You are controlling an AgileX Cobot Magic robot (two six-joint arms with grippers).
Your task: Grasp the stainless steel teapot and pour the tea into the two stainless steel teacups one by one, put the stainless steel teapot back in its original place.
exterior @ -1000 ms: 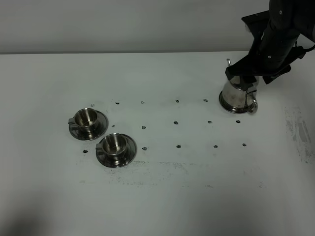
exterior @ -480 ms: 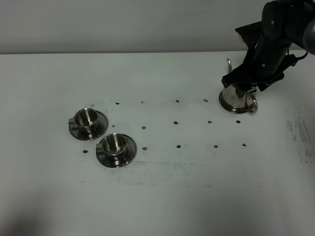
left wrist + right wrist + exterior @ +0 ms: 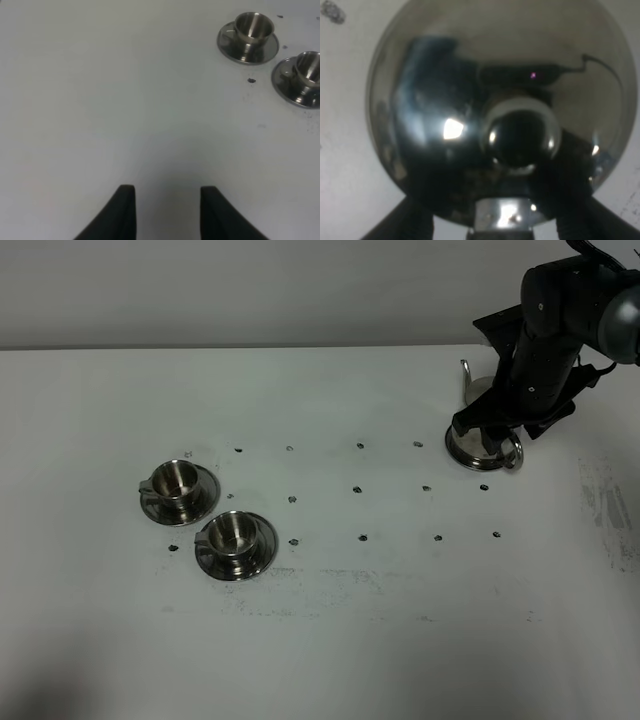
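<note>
Teapot point(image 3: 468, 445) at back right of the worktop point(image 3: 350, 640), left teacup point(image 3: 176, 478) and right teacup point(image 3: 232, 532) together toward the front left.
Teapot well apart from both, right tool point(image 3: 497, 435) directly over it. Left teacup on its saucer point(image 3: 208, 488), farther back; right teacup on its own saucer point(image 3: 264, 540) just beside, nearer the front; saucer rims close together.
</note>
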